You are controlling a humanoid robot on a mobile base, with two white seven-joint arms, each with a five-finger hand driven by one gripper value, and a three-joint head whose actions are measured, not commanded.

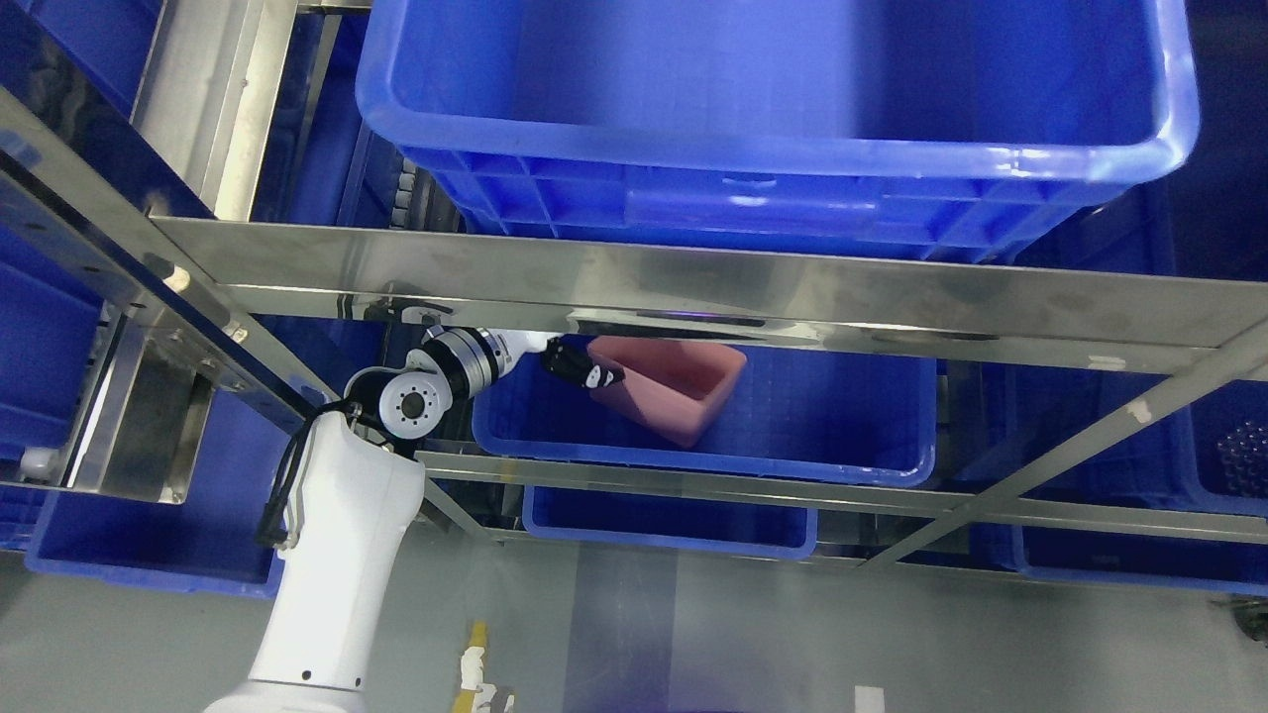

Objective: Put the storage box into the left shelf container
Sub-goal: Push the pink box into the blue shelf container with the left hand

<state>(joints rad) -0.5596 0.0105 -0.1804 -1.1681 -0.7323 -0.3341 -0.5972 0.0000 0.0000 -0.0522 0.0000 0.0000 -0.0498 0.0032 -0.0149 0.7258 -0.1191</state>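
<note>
We are looking down through a steel shelf frame; our left arm is coming in from the lower left and reaching under the front rail; the left robot hand is curling its dark fingers on the near-left rim of the pink storage box, holding it; the box is sitting tilted, its open top facing up and away, inside the blue container on the middle shelf level, toward that container's left end; a larger blue bin is resting on the level above; another blue bin is showing below; the grey floor is lying beneath; our right arm is staying out of sight.
</note>
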